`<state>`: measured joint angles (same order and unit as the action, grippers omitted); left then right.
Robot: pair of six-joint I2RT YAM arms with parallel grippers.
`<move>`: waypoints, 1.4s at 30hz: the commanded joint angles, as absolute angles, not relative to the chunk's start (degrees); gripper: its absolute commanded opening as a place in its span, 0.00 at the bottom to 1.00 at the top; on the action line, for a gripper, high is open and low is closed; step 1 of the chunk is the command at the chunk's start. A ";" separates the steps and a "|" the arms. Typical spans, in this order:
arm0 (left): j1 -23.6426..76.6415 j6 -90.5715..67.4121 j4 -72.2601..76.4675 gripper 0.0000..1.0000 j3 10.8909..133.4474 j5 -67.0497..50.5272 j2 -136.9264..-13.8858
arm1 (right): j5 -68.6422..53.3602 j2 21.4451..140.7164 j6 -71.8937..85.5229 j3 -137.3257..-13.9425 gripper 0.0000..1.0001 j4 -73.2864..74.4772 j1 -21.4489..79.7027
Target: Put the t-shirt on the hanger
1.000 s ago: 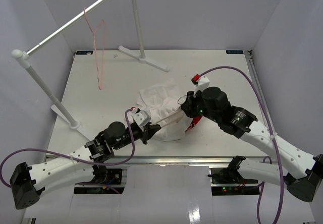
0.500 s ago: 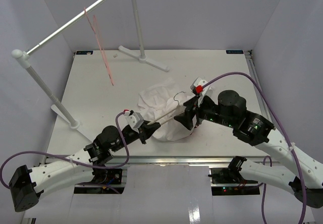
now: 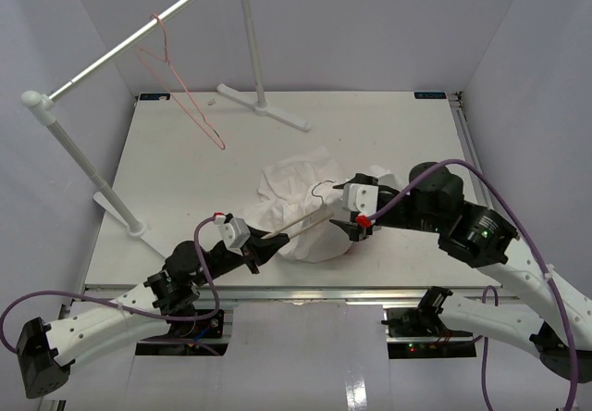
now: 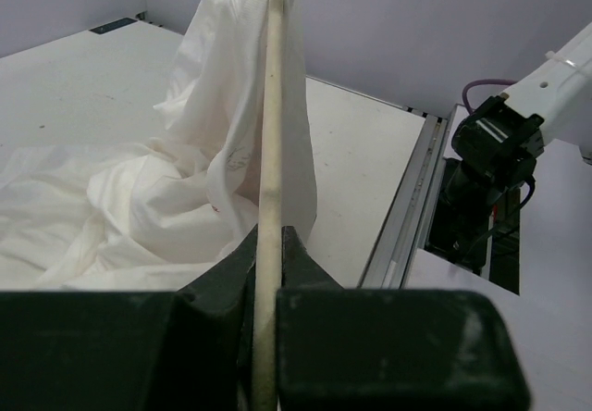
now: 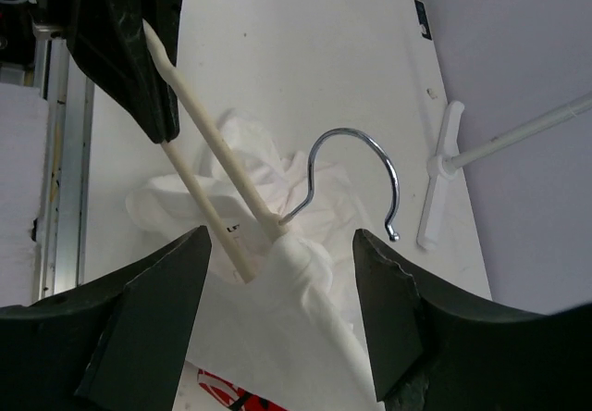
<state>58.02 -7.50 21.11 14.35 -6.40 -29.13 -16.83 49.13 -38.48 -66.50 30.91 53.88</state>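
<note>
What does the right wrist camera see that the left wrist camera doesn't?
Only the right wrist view shows a shiny metal hook, a bit of the red logo and the rack's foot. Only the left wrist view shows a black robot part past the table's metal rail. Both show the beige hanger pinched by the left gripper, and the white t-shirt.

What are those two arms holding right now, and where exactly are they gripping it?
The left end effector clamps the hanger on one bar. The right end effector is open, holding nothing.
</note>
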 commanded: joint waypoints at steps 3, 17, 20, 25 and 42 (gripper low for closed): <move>57.92 -6.64 22.08 0.00 15.69 -11.10 -24.08 | -22.72 52.74 -46.23 -71.86 0.70 39.70 53.50; 58.01 -5.43 22.64 0.00 15.88 -14.40 -22.72 | -25.82 61.21 -44.74 -70.58 0.68 39.33 51.65; 57.94 -5.29 23.39 0.00 16.05 -14.77 -23.29 | -26.86 62.89 -43.13 -71.15 0.57 39.50 51.66; 58.01 -5.25 24.04 0.00 17.36 -14.41 -24.58 | -29.58 63.88 -41.24 -71.80 0.09 40.31 51.59; 57.92 -20.56 1.57 0.69 30.05 18.25 -27.90 | -1.15 58.58 -17.71 -68.88 0.08 28.70 51.58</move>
